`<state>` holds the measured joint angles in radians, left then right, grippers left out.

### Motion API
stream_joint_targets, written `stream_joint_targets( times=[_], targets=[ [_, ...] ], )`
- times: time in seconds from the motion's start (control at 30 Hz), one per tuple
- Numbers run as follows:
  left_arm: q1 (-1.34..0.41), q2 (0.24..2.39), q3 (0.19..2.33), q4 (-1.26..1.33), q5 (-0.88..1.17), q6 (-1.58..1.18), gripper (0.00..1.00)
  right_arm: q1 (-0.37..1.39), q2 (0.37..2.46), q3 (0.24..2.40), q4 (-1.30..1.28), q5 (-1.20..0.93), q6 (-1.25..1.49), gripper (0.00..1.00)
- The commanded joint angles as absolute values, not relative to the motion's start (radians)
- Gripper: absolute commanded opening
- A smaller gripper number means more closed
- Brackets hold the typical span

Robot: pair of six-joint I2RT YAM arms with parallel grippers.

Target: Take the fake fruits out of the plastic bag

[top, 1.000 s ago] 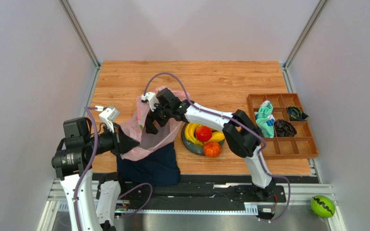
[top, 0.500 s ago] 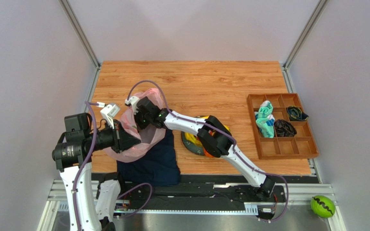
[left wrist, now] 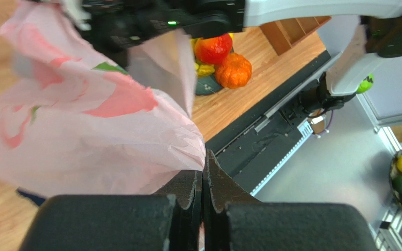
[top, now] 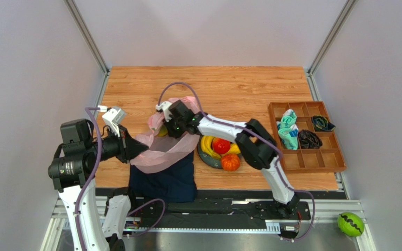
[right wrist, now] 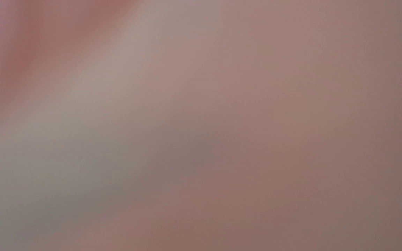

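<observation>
Your left pincer (left wrist: 203, 168) is closed tight on the plastic bag (left wrist: 93, 120). A fold of the pink edge is pinched between the pads, and the bag is held up by that edge. From there it balloons out ahead of the pincer toward the right arm.

Your right pincer (top: 166, 127) is down in the bag's mouth, across the bag from the left pincer. Its wrist view is nothing but pink blur, so I cannot tell if it's apart, together or on anything.

Fruit already outside the bag: banana bunch (top: 208, 144), red fruit (top: 221, 145) and orange fruit (top: 230, 162). All three sit on the dark plate (top: 210, 162), just behind the right pincer alongside its forearm, close to the bag.

The navy cloth (top: 164, 183) lies on the table (top: 240, 86) below the bag, nearer the bases than both pincers. The wooden compartment tray (top: 323, 159) is well apart — far side of the plate from the right pincer.
</observation>
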<state>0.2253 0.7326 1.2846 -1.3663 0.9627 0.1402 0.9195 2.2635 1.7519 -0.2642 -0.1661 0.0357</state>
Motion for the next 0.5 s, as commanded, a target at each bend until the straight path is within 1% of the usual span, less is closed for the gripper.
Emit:
stream_joint_targets(
  times=[0.0,0.03,0.1,0.13,0.17,0.23,0.27,0.3,0.33,0.37,0.4,0.47],
  targets=[
    [0.239,0.785,1.445,-1.517,0.980,0.158,0.00,0.890,1.943,1.553,-0.308,-0.127,-0.047,0.00],
    [0.239,0.795,1.469,-1.505,0.976,0.160,0.00,0.891,1.857,1.492,-0.319,-0.144,-0.060,0.00],
    [0.239,0.814,1.523,-1.482,0.977,0.176,0.00,0.894,1.795,1.438,-0.348,-0.169,-0.078,0.00],
    [0.241,0.818,1.523,-1.477,0.974,0.178,0.00,0.897,1.770,1.415,-0.345,-0.216,-0.099,0.00],
    [0.239,0.821,1.511,-1.457,0.977,0.170,0.00,0.899,1.764,1.379,-0.338,-0.235,-0.115,0.00],
    [0.241,0.815,1.425,-1.445,1.008,0.176,0.00,0.896,1.792,1.384,-0.351,-0.261,-0.139,0.00],
    [0.239,0.813,1.381,-1.436,1.015,0.172,0.00,0.894,1.834,1.399,-0.363,-0.281,-0.150,0.06],
    [0.239,0.792,1.268,-1.419,0.997,0.122,0.00,0.894,1.859,1.410,-0.370,-0.288,-0.153,0.35],
    [0.239,0.781,1.205,-1.401,0.982,0.098,0.00,0.894,1.885,1.422,-0.373,-0.263,-0.140,0.53],
    [0.241,0.772,1.156,-1.394,0.991,0.098,0.00,0.890,1.923,1.437,-0.376,-0.250,-0.065,0.68],
    [0.239,0.747,1.075,-1.385,1.005,0.081,0.00,0.884,1.990,1.489,-0.386,-0.259,-0.034,0.78],
    [0.236,0.715,1.032,-1.333,1.008,0.043,0.00,0.873,2.032,1.517,-0.387,-0.314,0.050,0.86]
  ],
)
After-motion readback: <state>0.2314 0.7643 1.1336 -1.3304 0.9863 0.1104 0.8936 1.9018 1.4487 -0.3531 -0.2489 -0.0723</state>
